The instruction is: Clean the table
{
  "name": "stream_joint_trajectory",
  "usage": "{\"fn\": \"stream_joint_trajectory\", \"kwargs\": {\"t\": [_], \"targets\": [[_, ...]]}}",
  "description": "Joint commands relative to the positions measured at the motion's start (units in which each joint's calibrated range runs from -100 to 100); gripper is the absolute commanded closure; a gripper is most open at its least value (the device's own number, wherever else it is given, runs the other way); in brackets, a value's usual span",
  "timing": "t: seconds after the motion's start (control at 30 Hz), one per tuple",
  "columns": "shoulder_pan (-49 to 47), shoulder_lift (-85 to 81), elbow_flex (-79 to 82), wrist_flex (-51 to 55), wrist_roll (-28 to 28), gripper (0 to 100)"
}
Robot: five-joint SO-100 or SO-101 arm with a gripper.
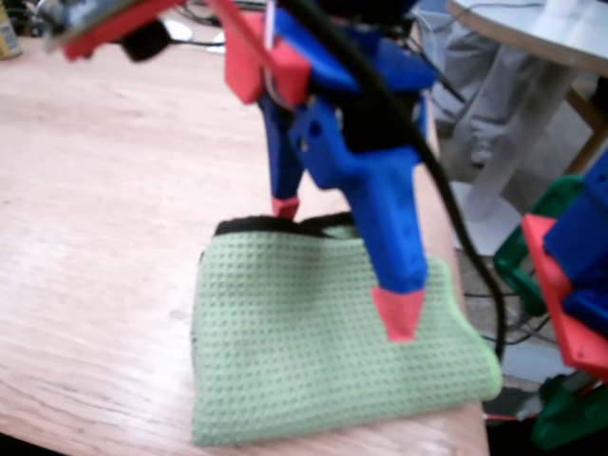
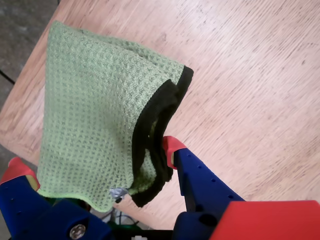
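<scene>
A folded light-green waffle cloth (image 1: 304,351) with a black edge lies on the light-brown wooden table (image 1: 104,209), close to its rounded front right corner. My blue gripper (image 1: 342,258) with red fingertips (image 1: 399,315) hangs just over the cloth with its jaws wide open. One tip is by the black edge and the other is near the cloth's front right corner. In the wrist view the cloth (image 2: 90,95) lies between the two fingers of the gripper (image 2: 96,160), on the table (image 2: 250,75). Nothing is gripped.
The table edge runs just right of and in front of the cloth. A white round pedestal table (image 1: 532,28) stands at the back right. Blue, red and green arm parts (image 1: 570,285) sit off the right edge. A black cable (image 1: 456,218) hangs beside my arm.
</scene>
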Motion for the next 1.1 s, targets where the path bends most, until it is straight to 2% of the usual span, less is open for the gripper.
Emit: {"fn": "stream_joint_trajectory", "kwargs": {"t": [0.0,0.17,0.2,0.27,0.33,0.37,0.47,0.53,0.67,0.9,1.07], "targets": [[0.59,-5.53,-2.07,0.33,0.05,46],[0.59,-22.51,-0.93,0.33,-0.63,49],[0.59,-27.74,-0.93,0.42,-0.73,52],[0.42,-34.17,-0.93,0.42,-4.2,71],[0.42,-39.15,-0.84,0.33,-10.01,98],[0.42,-41.72,-0.75,0.33,-12.99,100],[1.27,-48.75,11.15,0.33,-22.81,98],[8.55,-55.87,26.81,-0.4,-25.15,98],[11.42,-78.26,53.53,0.33,-25.15,98],[11.93,-84.69,69.95,-0.9,-22.61,98],[11.08,-97.64,79.86,0.09,-22.61,98]]}}
